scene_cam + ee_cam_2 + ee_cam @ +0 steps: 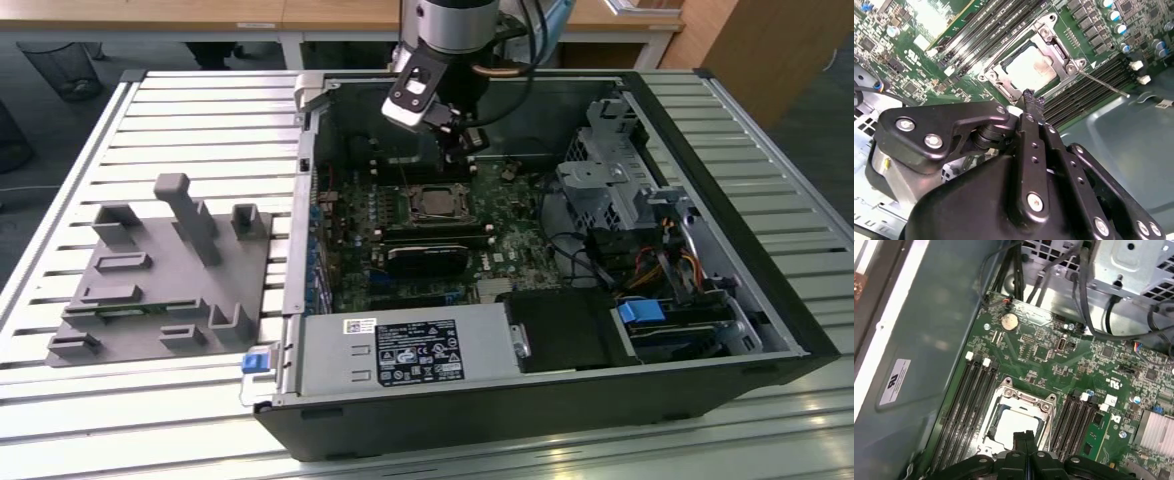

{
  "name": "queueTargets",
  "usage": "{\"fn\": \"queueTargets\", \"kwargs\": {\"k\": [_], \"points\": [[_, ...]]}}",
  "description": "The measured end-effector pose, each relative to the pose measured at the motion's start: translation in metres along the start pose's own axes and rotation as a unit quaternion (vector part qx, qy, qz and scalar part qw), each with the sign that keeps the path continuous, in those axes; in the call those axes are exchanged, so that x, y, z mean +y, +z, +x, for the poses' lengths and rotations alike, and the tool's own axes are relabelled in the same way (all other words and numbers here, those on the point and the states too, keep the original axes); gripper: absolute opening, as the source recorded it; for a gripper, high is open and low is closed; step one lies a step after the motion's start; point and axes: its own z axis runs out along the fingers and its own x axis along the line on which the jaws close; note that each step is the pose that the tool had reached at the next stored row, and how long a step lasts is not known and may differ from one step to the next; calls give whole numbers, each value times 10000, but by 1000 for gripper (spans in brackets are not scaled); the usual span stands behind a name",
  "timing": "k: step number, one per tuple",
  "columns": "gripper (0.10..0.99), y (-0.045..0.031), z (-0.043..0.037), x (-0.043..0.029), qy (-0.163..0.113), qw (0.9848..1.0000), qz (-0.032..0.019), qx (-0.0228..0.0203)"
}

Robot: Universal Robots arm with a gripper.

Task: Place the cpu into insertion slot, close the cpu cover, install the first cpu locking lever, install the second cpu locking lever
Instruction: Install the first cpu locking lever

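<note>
the slatted white surface [200,110] spreads wide around the fingers [461,150], which hang from the arm [451,28] down into the open black computer case [534,425]. a grey fixture [147,290] lies on the surface outside the case, well apart from the fingers, toward the exterior view's left. inside the case a silver power supply box [400,355] sits well apart from the fingers too. the green motherboard [1079,365] lies flat beneath the fingers. long black memory slots [966,410] run along either side of the fingertips.

the insertion slot [411,203] sits directly under and just ahead of the fingers. the cpu cover [1024,400], a silver frame with a square window, lies down flat over the slot. the cpu [1015,422] rests in the slot, its pale metal face showing through the window just beyond the fingertips in both wrist views. in the second wrist view a thin silver locking lever [1104,84] runs out from a corner of the cover and across the memory slots, to one side of the fingers; whether it is latched cannot be told.

the fingers are pressed together with nothing between them. their dark tips are close over the near edge of the cover; whether they touch it cannot be told.
</note>
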Motion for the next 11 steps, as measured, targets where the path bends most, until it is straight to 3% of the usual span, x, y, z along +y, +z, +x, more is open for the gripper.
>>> {"fn": "queueTargets", "kwargs": {"k": [11], "points": [[106, 0, 0, 0, -452, 9990, 3, 29]]}}
